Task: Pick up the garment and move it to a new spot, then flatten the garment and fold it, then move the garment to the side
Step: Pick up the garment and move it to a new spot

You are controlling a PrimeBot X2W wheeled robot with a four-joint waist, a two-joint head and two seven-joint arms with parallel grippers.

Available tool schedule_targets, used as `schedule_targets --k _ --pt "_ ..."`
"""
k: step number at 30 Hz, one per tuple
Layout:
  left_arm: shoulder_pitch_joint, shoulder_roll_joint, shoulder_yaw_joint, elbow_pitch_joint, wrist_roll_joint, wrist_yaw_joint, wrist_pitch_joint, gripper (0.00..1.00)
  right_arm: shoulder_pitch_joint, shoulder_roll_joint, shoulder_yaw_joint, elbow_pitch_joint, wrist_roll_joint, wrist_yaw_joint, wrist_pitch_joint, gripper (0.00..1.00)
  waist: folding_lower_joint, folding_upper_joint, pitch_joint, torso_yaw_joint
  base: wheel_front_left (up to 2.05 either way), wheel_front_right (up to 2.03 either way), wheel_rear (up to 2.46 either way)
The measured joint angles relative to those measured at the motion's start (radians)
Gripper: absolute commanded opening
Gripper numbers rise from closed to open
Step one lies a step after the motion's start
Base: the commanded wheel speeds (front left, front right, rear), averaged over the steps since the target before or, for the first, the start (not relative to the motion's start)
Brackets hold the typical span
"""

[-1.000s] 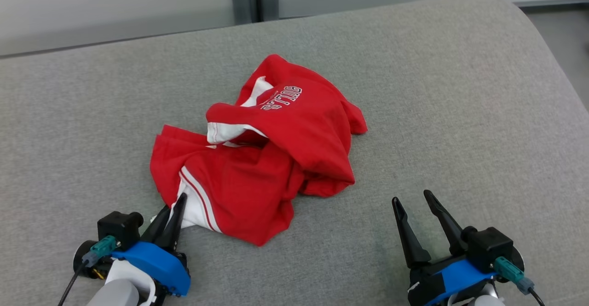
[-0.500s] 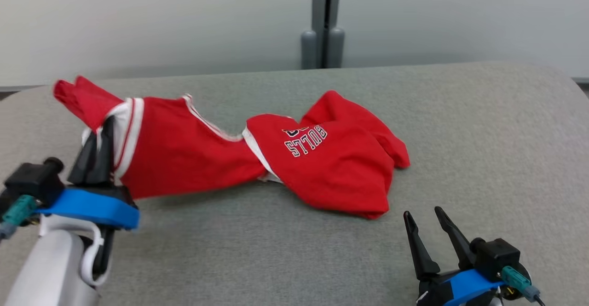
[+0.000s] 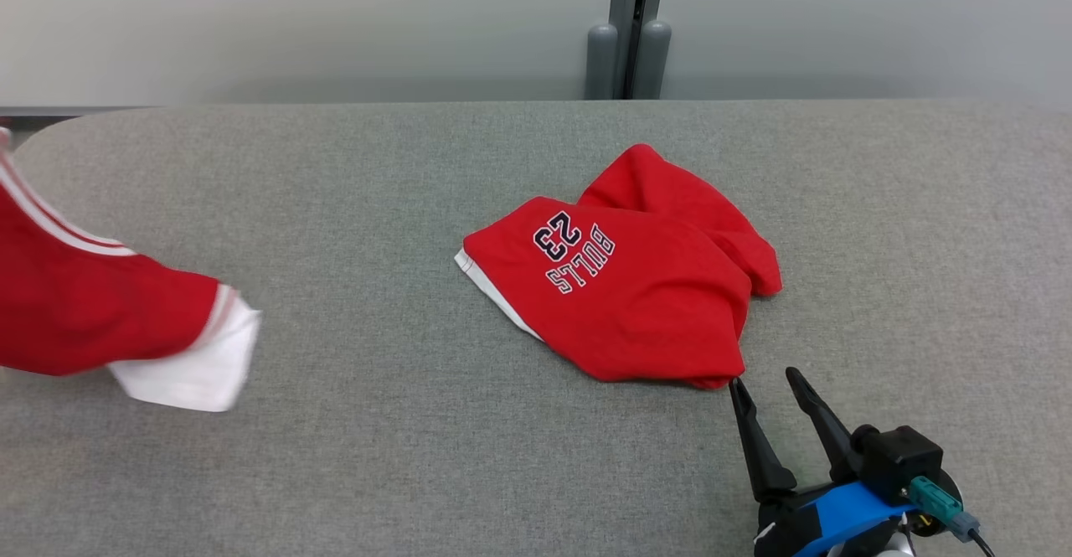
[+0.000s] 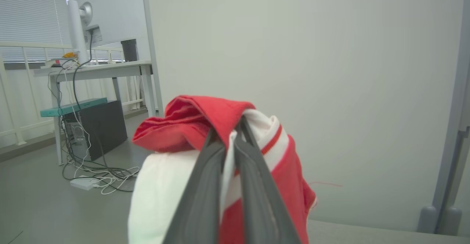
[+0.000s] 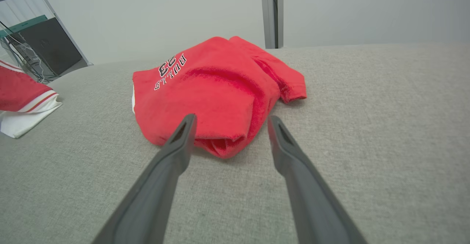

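The red garment with white striped trim (image 3: 92,314) hangs at the left end of the grey fabric worktop (image 3: 377,456), lifted, with its white end drooping low over the surface; we cannot tell whether it touches. Our left hand (image 4: 235,124) has it pinched: in the left wrist view the two dark fingers are closed tight on the hem. A second ago this garment lay crumpled in one heap with the red Bulls 23 piece (image 3: 636,297). Half a second ago it stretched between our hand and that piece, and now the two have come apart. The Bulls 23 piece lies alone near the worktop's middle. Our right hand (image 3: 764,378) is spread wide and empty, its tips just beside that piece's near corner. We judge the pick-up done and the carry to a new spot under way, with flattening and folding not yet begun.
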Motion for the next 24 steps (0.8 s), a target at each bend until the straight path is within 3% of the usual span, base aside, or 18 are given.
schedule_targets --k 8,11,16,24 --pt "-0.026 0.043 0.123 -0.004 0.042 0.002 0.0 0.0 -0.002 0.0 -0.018 -0.005 -0.017 0.0 0.0 1.0 -0.0001 0.0 0.036 -0.001 0.0 0.0 0.0" --pt "-0.039 0.05 0.188 0.006 0.072 0.038 0.0 0.0 -0.007 0.0 -0.013 -0.009 -0.021 0.0 0.0 1.0 -0.0001 0.0001 0.048 -0.004 0.0 0.0 0.0" --pt "-0.05 0.063 0.271 -0.005 0.122 0.053 0.0 0.0 -0.019 0.0 -0.008 -0.015 -0.029 0.0 0.0 1.0 -0.0001 0.0001 0.065 -0.009 0.0 0.0 0.0" --pt "-0.065 0.013 0.327 -0.053 0.179 0.027 0.0 0.0 -0.023 0.0 -0.01 -0.016 -0.038 0.0 0.0 1.0 -0.0001 0.0001 0.081 -0.01 0.0 0.0 0.0"
